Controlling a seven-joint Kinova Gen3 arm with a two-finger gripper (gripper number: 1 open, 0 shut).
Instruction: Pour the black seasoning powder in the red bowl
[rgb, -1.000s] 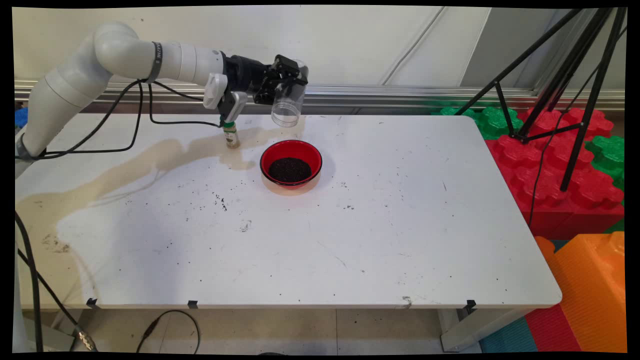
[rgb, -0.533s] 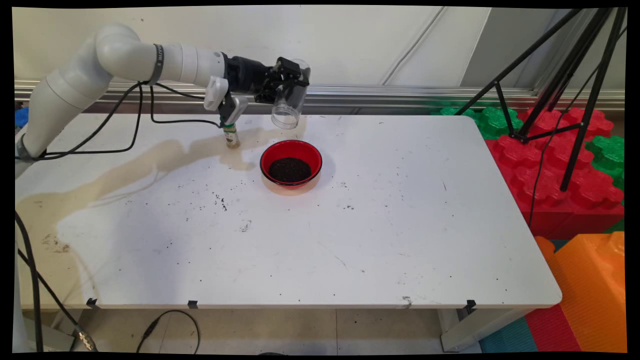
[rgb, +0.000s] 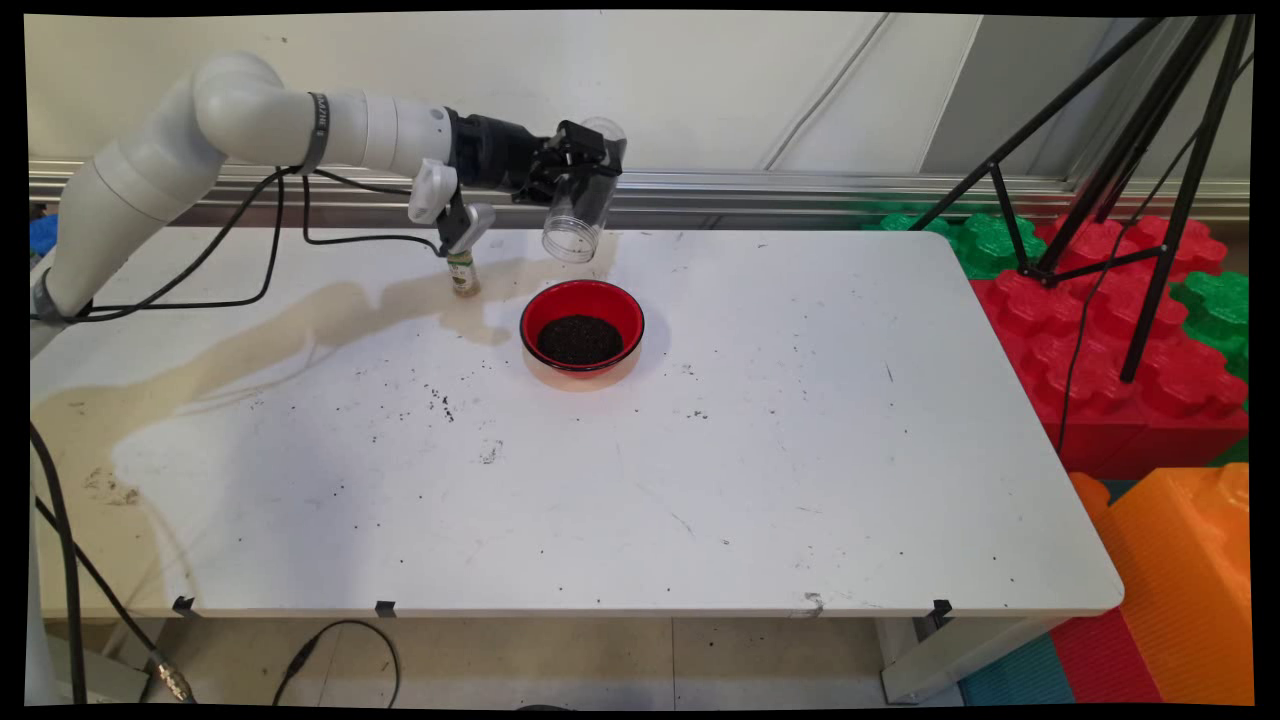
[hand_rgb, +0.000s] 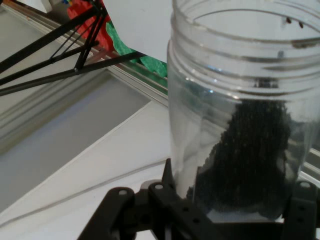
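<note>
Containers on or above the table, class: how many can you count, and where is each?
3: a clear jar in the gripper, a red bowl mid-table, a small spice bottle left of it.

Black two-finger gripper (rgb: 583, 165) w/ clear plastic jar (rgb: 582, 200) has sunk slightly in view vs 1 s ago and edged a bit right. Jar now tilted further: closed end swung up and right toward the wall, open mouth pointing down-left a little more than before. White arm wrist section (rgb: 380, 130) also sits a touch lower. Small white camera unit under the wrist (rgb: 432, 192) has rotated w/ the wrist, now angled more. Hand view: no earlier pic to compare.
</note>
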